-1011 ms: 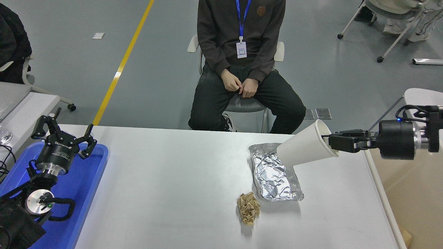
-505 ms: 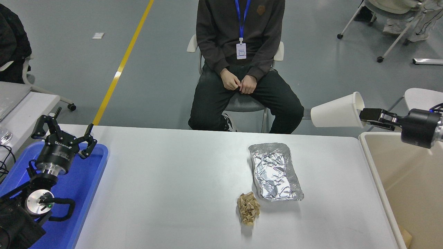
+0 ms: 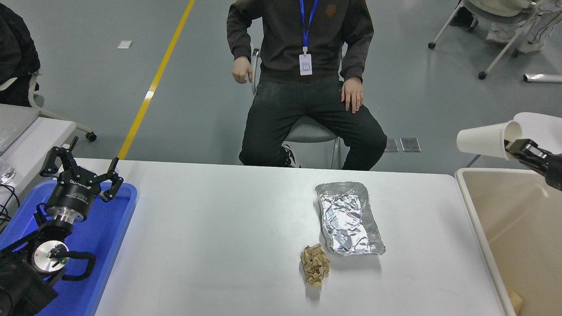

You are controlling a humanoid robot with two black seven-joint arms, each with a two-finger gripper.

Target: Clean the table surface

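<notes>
The white table surface (image 3: 228, 237) fills the middle of the head view. On it lie a crumpled foil tray (image 3: 349, 218) and, just in front of that, a brown wad of crumpled paper (image 3: 315, 264). At the right edge my right gripper (image 3: 513, 148) is shut on the rim of a white paper cup (image 3: 487, 139), held on its side in the air past the table's right end, above the far rim of a beige bin (image 3: 518, 228). My left gripper (image 3: 81, 169) is parked open over the blue tray (image 3: 109, 228) at the lower left.
A person sits on a chair (image 3: 307, 131) at the table's far side, one hand on a thigh (image 3: 352, 94), the other raised at the side. A grey side table (image 3: 30, 131) stands at the left. Rolling chairs stand at the back right.
My right gripper has carried the paper cup from above the foil tray to the right, off the table and over the bin. The person has unclasped both hands and shifted.
</notes>
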